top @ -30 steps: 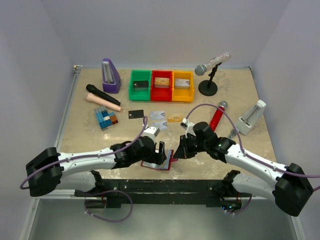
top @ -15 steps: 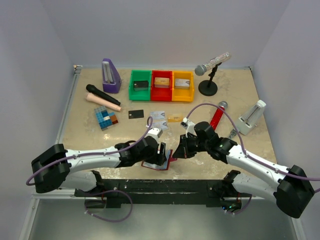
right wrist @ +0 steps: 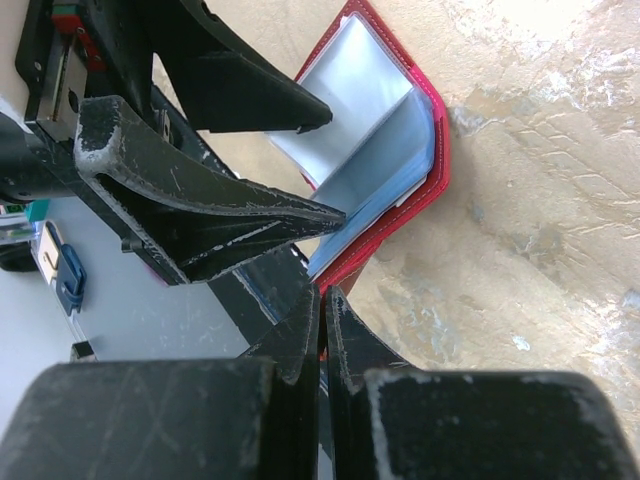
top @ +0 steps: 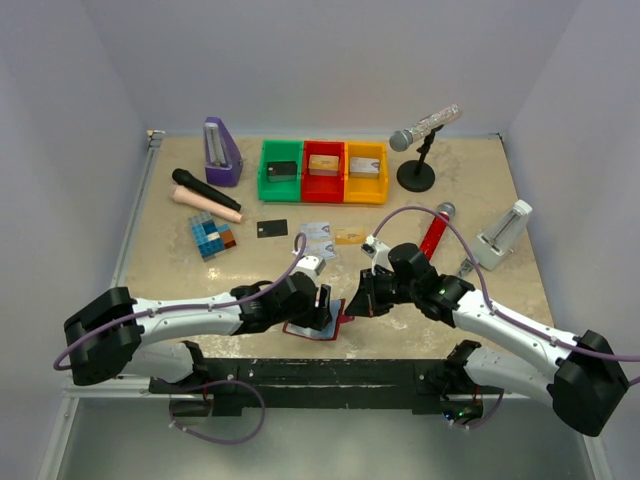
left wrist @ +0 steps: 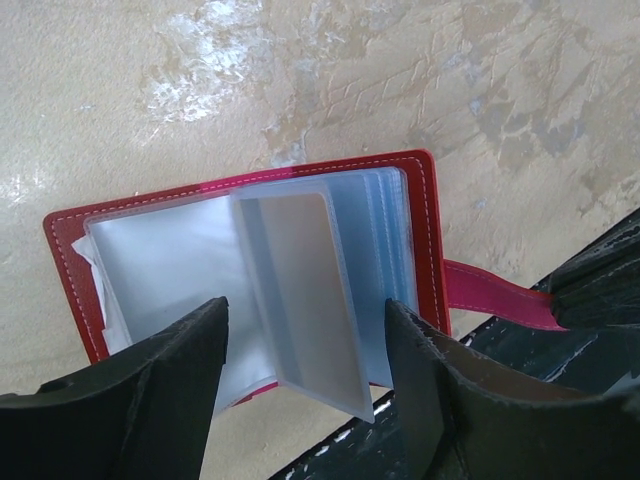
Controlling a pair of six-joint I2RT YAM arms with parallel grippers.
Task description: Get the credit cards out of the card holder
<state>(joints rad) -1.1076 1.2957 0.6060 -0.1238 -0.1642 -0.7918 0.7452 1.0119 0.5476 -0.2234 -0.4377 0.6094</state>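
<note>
Card holder (left wrist: 425, 240) lies spread open on the table (top: 480, 200), low in the middle of the overhead view, red cover down and clear pockets up. One clear pocket stands upright between the fingers of the left gripper (left wrist: 305, 305), which sit fairly wide on either side of it (no touch that I can make out). The right gripper (right wrist: 322, 300), pinched tight, has the tab (left wrist: 490, 292) at the holder's right side. Higher, mid-frame, four credit cards (top: 318, 233) lie flat: black, two silvery, gold.
</note>
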